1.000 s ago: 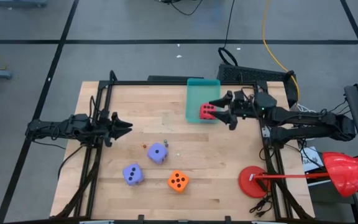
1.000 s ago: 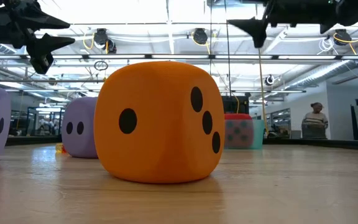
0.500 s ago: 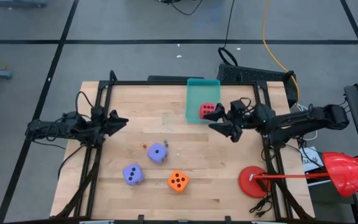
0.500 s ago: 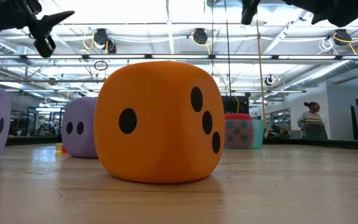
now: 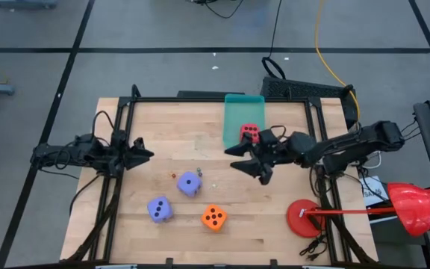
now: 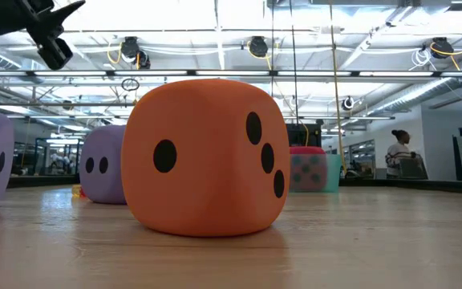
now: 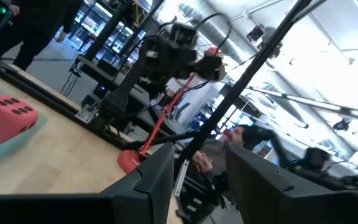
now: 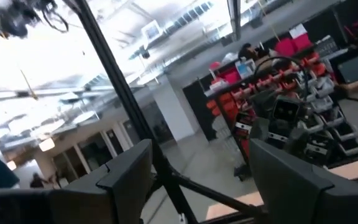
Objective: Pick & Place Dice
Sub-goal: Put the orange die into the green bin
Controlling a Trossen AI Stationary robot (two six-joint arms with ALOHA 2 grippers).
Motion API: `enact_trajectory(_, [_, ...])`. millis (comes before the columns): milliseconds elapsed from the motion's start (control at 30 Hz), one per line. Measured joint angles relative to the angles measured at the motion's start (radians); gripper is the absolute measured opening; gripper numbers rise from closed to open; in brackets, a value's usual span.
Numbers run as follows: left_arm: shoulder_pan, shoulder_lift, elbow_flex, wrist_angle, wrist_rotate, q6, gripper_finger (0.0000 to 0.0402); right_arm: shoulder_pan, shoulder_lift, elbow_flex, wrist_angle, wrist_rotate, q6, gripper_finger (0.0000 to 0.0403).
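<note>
Red die (image 5: 249, 133) in teal tray (image 5: 242, 104), low view blurs it

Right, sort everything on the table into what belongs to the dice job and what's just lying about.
Belongs to the job:
- red die, on the teal tray
- two purple dice
- orange die
- left gripper and right gripper, both open and empty

Just lying about:
- red round base at the table's right edge
- tiny bits beside a purple die

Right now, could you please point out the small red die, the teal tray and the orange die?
Red die (image 5: 249, 132), high view, top face.
Teal tray (image 5: 236, 112), high view, bare floor.
Orange die (image 5: 213, 217), high view, top face.
</note>
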Motion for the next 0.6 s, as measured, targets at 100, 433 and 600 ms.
enact_trajectory(100, [0.000, 0.000, 0.000, -0.022, 0.003, 0.021, 0.0152, 0.017, 0.048, 0.135, -0.149, -0.001, -0.050, 0.0253])
enact_trajectory(433, [0.000, 0.000, 0.000, -0.037, 0.016, 0.035, 0.0152, 0.069, 0.199, 0.485, -0.322, -0.011, -0.167, 0.0253])
enact_trajectory(600, [0.000, 0.000, 0.000, -0.037, 0.016, 0.027, 0.0152, 0.069, 0.211, 0.502, -0.384, -0.089, -0.038, 0.0253])
